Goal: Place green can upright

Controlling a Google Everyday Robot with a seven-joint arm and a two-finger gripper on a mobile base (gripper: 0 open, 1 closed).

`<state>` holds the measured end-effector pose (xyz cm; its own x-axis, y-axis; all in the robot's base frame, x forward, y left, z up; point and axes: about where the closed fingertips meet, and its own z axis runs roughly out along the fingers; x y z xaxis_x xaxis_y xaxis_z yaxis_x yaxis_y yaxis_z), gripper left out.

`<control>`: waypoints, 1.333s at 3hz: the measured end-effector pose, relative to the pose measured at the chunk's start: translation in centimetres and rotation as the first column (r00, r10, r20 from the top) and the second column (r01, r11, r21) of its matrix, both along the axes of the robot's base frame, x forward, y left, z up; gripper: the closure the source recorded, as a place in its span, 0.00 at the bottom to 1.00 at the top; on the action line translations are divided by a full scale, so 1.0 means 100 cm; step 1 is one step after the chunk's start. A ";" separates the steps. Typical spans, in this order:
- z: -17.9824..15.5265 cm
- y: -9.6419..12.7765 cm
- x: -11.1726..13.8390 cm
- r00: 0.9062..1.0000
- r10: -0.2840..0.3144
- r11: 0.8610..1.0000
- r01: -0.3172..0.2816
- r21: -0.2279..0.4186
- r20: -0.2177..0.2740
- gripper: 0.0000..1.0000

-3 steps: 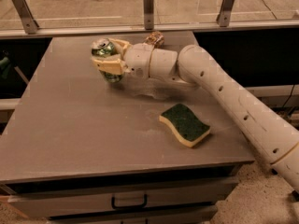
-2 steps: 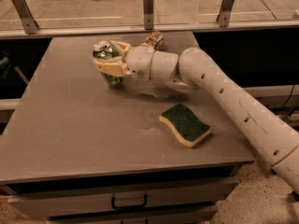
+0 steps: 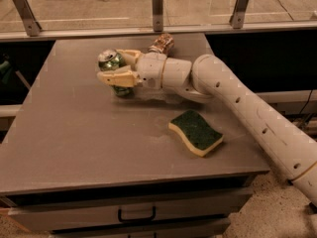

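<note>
The green can stands nearly upright at the back left-centre of the grey table, silver top with pull tab facing up and its base at the table surface. My gripper reaches in from the right and is opening around the can. One cream finger runs across the can's front and the other lies behind it. The white arm stretches off to the lower right.
A brown-orange can lies on its side just behind my wrist, near the table's back edge. A green and yellow sponge lies on the table front right of the gripper. A railing with metal posts runs behind the table. A drawer handle is below the front edge.
My gripper and the green can have shifted very slightly down and to the right. The grip on the can has opened.
</note>
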<state>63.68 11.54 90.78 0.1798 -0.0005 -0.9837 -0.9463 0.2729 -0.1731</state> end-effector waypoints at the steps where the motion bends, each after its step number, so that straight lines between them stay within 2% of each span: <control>1: -0.003 -0.001 -0.001 1.000 -0.003 1.000 0.003 0.003 -0.009 0.00; 2: -0.007 -0.005 -0.002 1.000 -0.016 1.000 0.016 0.000 -0.021 0.00; 3: -0.006 -0.020 -0.004 0.998 -0.051 0.998 0.049 -0.037 -0.033 0.00; 4: 0.009 -0.072 -0.005 0.990 -0.137 0.981 0.130 -0.146 -0.039 0.00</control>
<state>63.19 4.32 91.68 0.1209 -0.1618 -0.9794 -0.9112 0.3733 -0.1741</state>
